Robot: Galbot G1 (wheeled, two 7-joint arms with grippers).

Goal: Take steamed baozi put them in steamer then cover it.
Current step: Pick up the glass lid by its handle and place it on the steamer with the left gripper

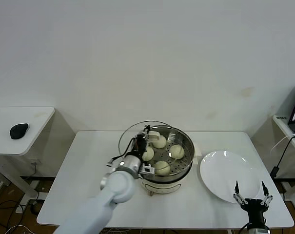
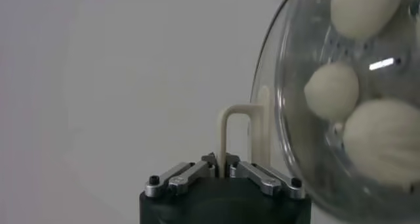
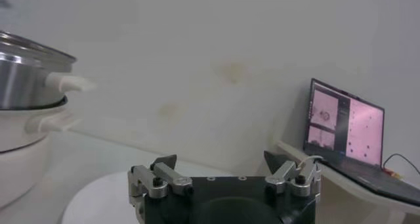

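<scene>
Head view: four steamed baozi (image 1: pixel 162 155) seen inside steamer (image 1: pixel 184 163) at table (image 1: pixel 79 175) centre. Glass lid (image 1: pixel 132 134) held tilted over steamer's left rim by left gripper (image 1: pixel 141 142). Left wrist view: left gripper's fingers (image 2: pixel 262 177) seen closed on lid handle (image 2: pixel 235 136); three baozi visible through glass. Right gripper (image 1: pixel 253 195) parked near front table edge, at white plate (image 1: pixel 225 170); fingers spread wide, nothing held. Laptop (image 3: pixel 344 133) shown in head view and right wrist view.

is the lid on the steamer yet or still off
Not seated yet. The left gripper holds the glass lid by its handle, tilted at the steamer rim's left side, and four buns sit uncovered on the tray.
</scene>
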